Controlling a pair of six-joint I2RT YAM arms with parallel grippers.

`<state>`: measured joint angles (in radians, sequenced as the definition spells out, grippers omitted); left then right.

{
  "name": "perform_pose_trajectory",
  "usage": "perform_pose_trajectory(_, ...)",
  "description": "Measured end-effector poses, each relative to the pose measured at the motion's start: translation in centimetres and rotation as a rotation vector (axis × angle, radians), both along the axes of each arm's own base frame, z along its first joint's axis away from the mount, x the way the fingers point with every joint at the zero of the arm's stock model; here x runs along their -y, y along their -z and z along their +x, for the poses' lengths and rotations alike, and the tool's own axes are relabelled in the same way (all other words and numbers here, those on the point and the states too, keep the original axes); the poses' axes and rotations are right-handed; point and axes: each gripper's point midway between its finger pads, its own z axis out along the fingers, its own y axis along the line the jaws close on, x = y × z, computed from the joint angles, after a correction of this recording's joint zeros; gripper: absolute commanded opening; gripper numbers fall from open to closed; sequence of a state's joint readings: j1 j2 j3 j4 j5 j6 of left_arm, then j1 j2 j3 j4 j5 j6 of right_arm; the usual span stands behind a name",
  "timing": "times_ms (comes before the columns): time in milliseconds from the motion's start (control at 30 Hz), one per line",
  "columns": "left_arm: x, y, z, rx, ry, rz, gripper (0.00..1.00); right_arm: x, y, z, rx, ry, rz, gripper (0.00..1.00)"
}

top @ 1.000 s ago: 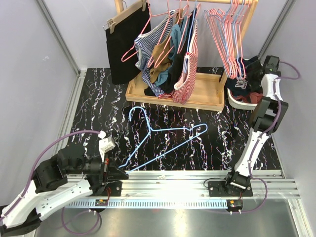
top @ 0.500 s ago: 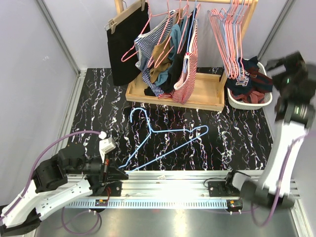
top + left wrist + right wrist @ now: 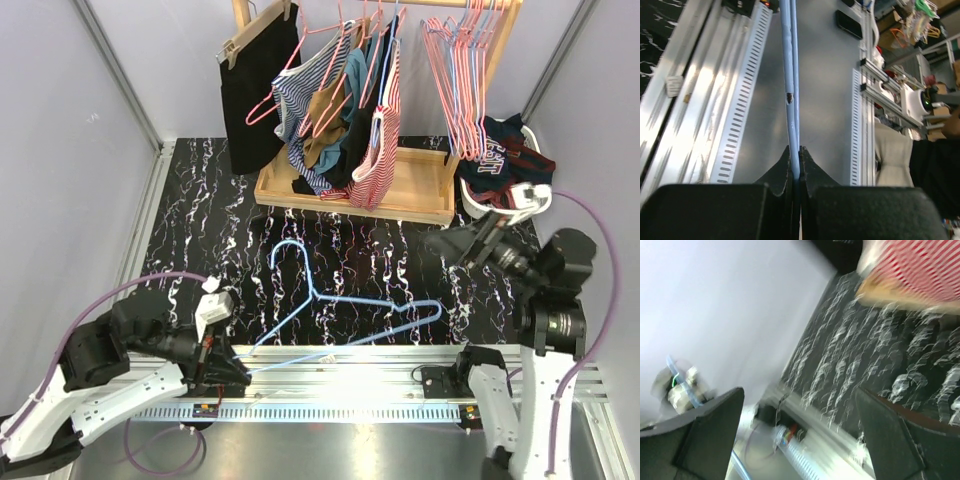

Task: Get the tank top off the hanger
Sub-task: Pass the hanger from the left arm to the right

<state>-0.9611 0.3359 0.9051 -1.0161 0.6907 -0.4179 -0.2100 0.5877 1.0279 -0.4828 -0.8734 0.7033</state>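
A bare blue hanger [image 3: 312,292] is held above the black marbled table with no garment on it. My left gripper [image 3: 232,372] is shut on its lower corner at the near edge; in the left wrist view the blue wire [image 3: 790,75] runs straight out from between the pinched jaws of this gripper [image 3: 794,150]. My right gripper [image 3: 458,246] hangs open and empty above the table's right side, right of the hanger. The right wrist view is blurred, with the gripper [image 3: 800,390] wide apart over the table. Which garment is the tank top I cannot tell.
A wooden rack [image 3: 420,190] at the back holds black shorts, striped tops [image 3: 378,150] and several empty pink hangers [image 3: 465,70]. A white basket [image 3: 535,198] of dark clothes sits at the back right. Metal rails [image 3: 350,360] run along the near edge.
The right arm has swung up from the basket to above the table's right side. The blue hanger has moved right and toward the near edge, still in the left gripper.
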Motion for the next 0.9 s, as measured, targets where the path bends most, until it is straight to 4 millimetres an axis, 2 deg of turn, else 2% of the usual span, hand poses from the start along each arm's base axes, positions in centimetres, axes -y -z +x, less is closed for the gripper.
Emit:
perform_pose_trajectory(33, -0.2, -0.4, -0.6, -0.006, 0.027, -0.009, 0.0, -1.2, 0.5, -0.7, -0.018, -0.089, 0.011, 0.99)
perform_pose_trajectory(100, -0.8, -1.2, -1.9, -0.021, 0.086, -0.036, 0.0, -4.2, 0.8, -3.5, -0.008, -0.33, -0.008, 1.0)
perform_pose_trajectory(167, -1.5, -1.8, -3.4, -0.04, 0.152, -0.074, 0.0, -6.1, 0.6, -6.4, 0.015, -0.513, -0.031, 1.0)
perform_pose_trajectory(200, -1.8, -2.1, -4.2, -0.055, 0.185, -0.096, 0.0, -7.0, 0.2, -8.6, 0.043, -0.632, -0.049, 1.0)
perform_pose_trajectory(333, -2.9, -2.0, -6.0, -0.111, 0.264, -0.121, 0.0, -8.2, -1.2, -15.2, 0.161, -0.95, -0.089, 1.0)
perform_pose_trajectory(433, -3.2, -1.7, -6.6, -0.153, 0.284, -0.112, 0.0, -8.0, -1.5, -18.2, 0.205, -1.074, -0.109, 1.0)
perform_pose_trajectory(567, -3.5, -1.5, -6.9, -0.186, 0.29, -0.104, 0.0, -8.0, -0.4, -19.7, 0.152, -1.171, -0.128, 1.0)
perform_pose_trajectory(700, -3.6, -1.6, -7.1, -0.2, 0.295, -0.098, 0.0, -8.7, 1.7, -19.8, 0.015, -1.224, -0.166, 1.0)
perform_pose_trajectory(900, -3.4, -1.3, -6.9, -0.207, 0.289, -0.076, 0.0, -8.9, 3.8, -21.0, -0.132, -1.295, -0.215, 0.93)
